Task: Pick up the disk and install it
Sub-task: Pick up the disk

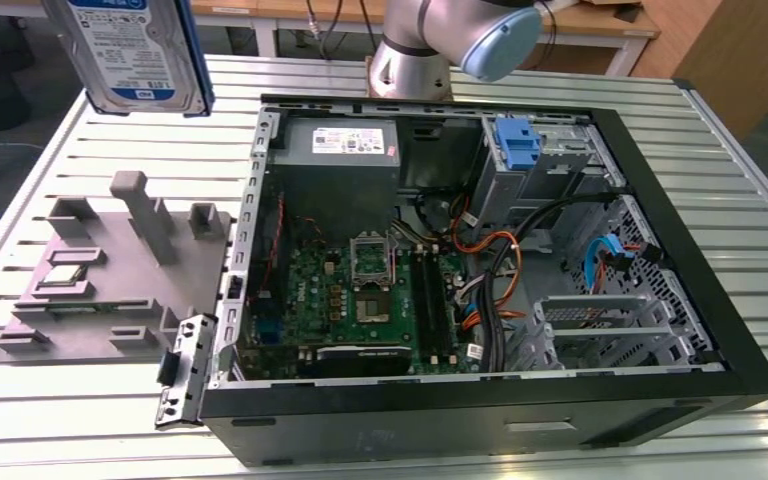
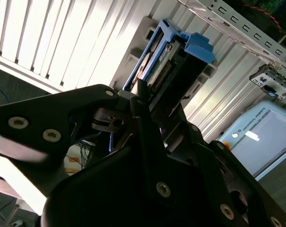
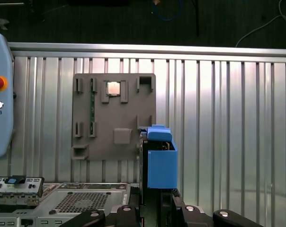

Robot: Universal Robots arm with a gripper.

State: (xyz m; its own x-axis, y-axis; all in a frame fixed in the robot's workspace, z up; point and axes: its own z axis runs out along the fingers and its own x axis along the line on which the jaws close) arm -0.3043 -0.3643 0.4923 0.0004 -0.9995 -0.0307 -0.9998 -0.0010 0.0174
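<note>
- My gripper (image 2: 142, 97) is drawn in narrow and clamped on the disk (image 1: 137, 55). In the second wrist view its fingers pinch one short end, and the blue side rails run away from them.
- The disk hangs on edge in the upper left of the exterior view, label face toward that camera. It is clear above the bench (image 1: 758, 200) and touches nothing but me. I judge the end-on grip leaves the rails and the far end free, since those are the parts that must meet a bay.
- In the first wrist view the disk hangs near the edge of the grey fixture tray (image 3: 112, 118). The tray has upright posts and pockets, and a small chip and a green strip sit in two of them. I take it for a stand that presents parts so they can be gripped from above.
- The open computer case (image 1: 704, 330) lies on its side on the bench, just beside the tray and filling the centre and right of the exterior view. Its interior faces up, which I judge is meant to let an arm reach in from overhead.
- A bare blue bracket (image 1: 518, 140) sits in the drive cage at the case's upper right, well apart from the disk. The install is not yet done.
- Orange and black cables (image 1: 491, 260) lie loose between the motherboard (image 1: 357, 300) and the cage. I judge they could snag.
</note>
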